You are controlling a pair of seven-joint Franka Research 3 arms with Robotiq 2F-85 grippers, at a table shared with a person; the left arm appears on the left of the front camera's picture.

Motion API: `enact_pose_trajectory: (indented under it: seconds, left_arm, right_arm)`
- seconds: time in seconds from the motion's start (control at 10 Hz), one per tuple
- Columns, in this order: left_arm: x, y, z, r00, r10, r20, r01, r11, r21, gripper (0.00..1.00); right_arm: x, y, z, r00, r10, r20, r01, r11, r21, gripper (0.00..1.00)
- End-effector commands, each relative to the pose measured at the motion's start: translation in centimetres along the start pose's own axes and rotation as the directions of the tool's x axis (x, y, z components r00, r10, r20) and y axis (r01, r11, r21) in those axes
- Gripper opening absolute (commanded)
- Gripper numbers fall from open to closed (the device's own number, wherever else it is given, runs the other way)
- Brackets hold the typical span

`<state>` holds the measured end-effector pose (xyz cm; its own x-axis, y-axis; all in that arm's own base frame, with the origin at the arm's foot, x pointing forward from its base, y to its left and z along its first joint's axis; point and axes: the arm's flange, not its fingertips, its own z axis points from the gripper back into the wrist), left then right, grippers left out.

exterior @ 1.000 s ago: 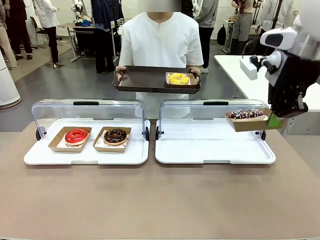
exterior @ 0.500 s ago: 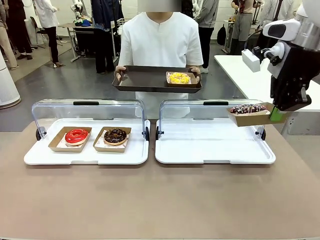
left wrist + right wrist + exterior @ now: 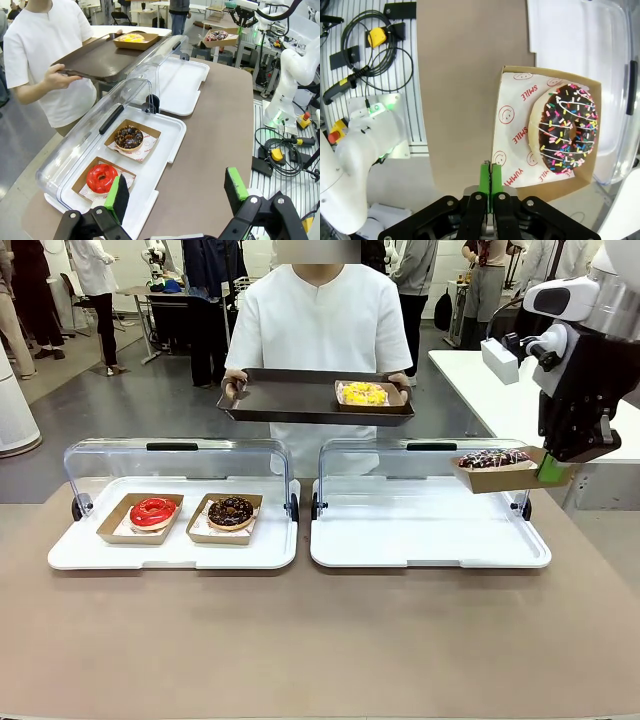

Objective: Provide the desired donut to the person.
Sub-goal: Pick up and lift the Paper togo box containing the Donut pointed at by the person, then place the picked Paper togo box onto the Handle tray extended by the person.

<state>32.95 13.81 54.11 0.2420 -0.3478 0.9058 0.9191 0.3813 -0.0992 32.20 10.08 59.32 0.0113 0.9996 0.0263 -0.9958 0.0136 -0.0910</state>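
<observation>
Front view: right gripper (image 3: pixel 548 468) pinches the edge of the cardboard boat (image 3: pixel 500 480) holding the sprinkle donut (image 3: pixel 492 459), lifted above the right case (image 3: pixel 430 540), at its right end. The person (image 3: pixel 320 320) holds a brown tray (image 3: pixel 290 400) beyond the right case.
Left wrist view: left gripper (image 3: pixel 176 192) jaws wide, empty, well apart from the right case.
Right wrist view: jaws clamped tight on the boat rim, donut sits level.
Step looks like carrying to the person. Next move probably needs a level carry past the right case onto the brown tray, then release.

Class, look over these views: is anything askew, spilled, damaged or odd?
Nothing is spilled or damaged. One oddity: the sprinkled donut sits in a cardboard tray held in mid-air, pinched at just one edge by the right gripper, so it juts out sideways unsupported.
</observation>
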Motion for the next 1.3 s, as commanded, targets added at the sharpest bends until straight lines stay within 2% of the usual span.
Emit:
enact_pose_trajectory:
  seconds: [0.0, 1.2]
  left_arm:
    - [0.05, 0.1, 0.09, 1.0, -0.021, 0.022, 0.021, 1.0, -0.001, 1.0]
    - [0.05, 0.1, 0.09, 1.0, -0.021, 0.022, 0.021, 1.0, -0.001, 1.0]
  right_arm:
    - [0.03, 0.29, 0.04, 1.0, -0.011, 0.002, 0.011, 1.0, 0.002, 0.0]
    - [0.03, 0.29, 0.04, 1.0, -0.011, 0.002, 0.011, 1.0, 0.002, 0.0]
